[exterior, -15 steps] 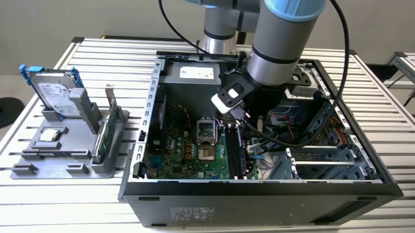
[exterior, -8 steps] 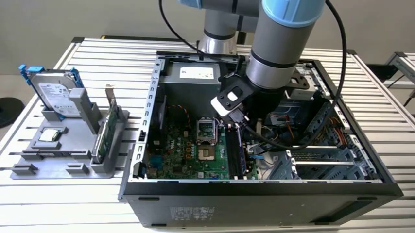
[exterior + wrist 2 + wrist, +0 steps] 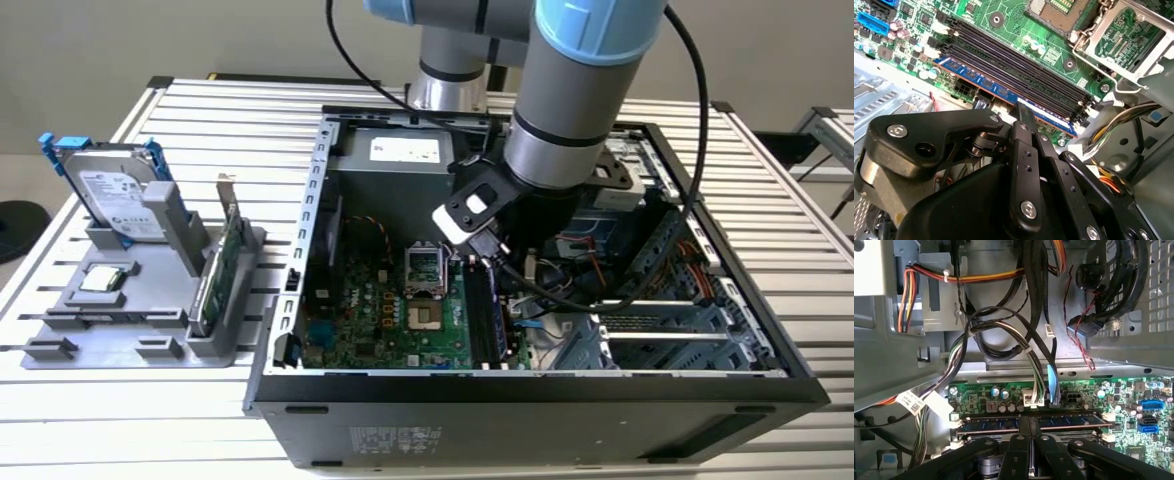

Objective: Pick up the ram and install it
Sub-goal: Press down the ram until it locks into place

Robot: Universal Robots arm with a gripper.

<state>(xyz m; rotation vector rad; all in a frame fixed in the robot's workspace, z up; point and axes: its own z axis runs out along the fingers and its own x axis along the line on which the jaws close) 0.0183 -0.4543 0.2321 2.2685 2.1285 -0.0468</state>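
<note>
Inside the open case (image 3: 561,385), your gripper (image 3: 497,268) sits low over the green motherboard (image 3: 387,305), at the memory slots (image 3: 1019,67). The ram (image 3: 999,92), a thin blue stick, lies along the slot nearest the gripper in the second wrist view. One black finger (image 3: 1024,117) presses on its top edge near the middle. You see the same stick in the first wrist view (image 3: 1061,421), split visually by the finger crossing it. Whether it is fully seated you cannot tell; the latches are partly hidden. The two fingers stand close together, nearly closed, and they do not clamp the ram from the sides as far as the wrist views show. Much of the second wrist view is blocked by the gripper's matte black linkage with silver screws. In the exterior view the arm (image 3: 574,110) hides the fingertips and part of the slots. Cables (image 3: 1004,330), black and coloured, hang bundled over the grey metal wall. Outside the case, at the exterior view's left, a grey holder (image 3: 134,320) carries a silver drive (image 3: 114,190) with blue rails and a green card (image 3: 230,265), both upright on the ribbed aluminium table (image 3: 200,110).
</note>
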